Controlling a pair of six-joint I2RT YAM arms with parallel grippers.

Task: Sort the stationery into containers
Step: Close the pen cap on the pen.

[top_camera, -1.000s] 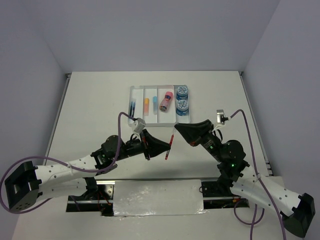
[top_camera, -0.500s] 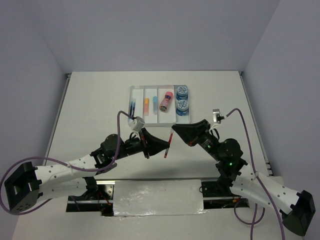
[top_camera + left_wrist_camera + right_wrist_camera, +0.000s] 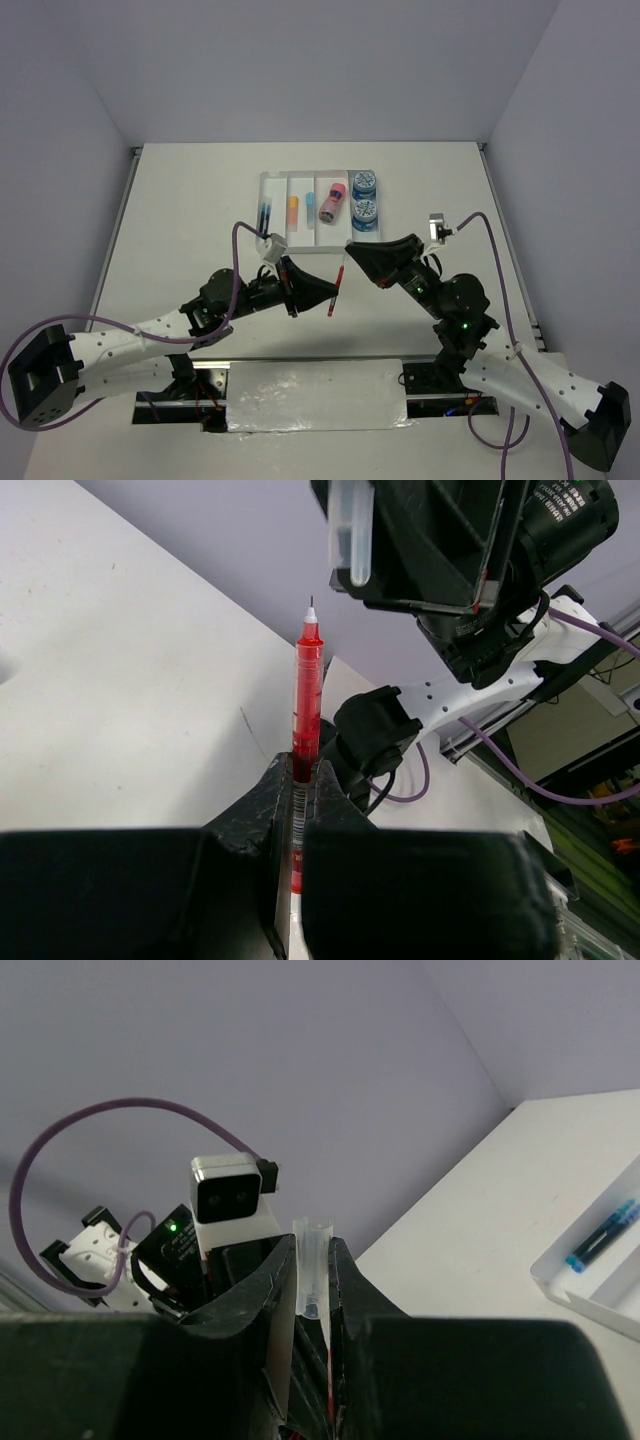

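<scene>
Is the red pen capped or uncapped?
Uncapped: the red pen shows a bare tip in the left gripper; the right gripper holds a clear cap.

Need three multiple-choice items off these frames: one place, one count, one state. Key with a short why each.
1. In the tray, the blue rolls lie in which compartment? A. rightmost B. leftmost C. second from left
2. How many blue rolls are there? A. one B. two C. four
3. The left gripper is: A. open and empty B. shut on the red pen C. open above the rolls
Key: 1 A, both sit at the tray's right end. 2 B, two show in the top view. 3 B, its fingers clamp the pen's barrel, the tip sticking out past them.
</scene>
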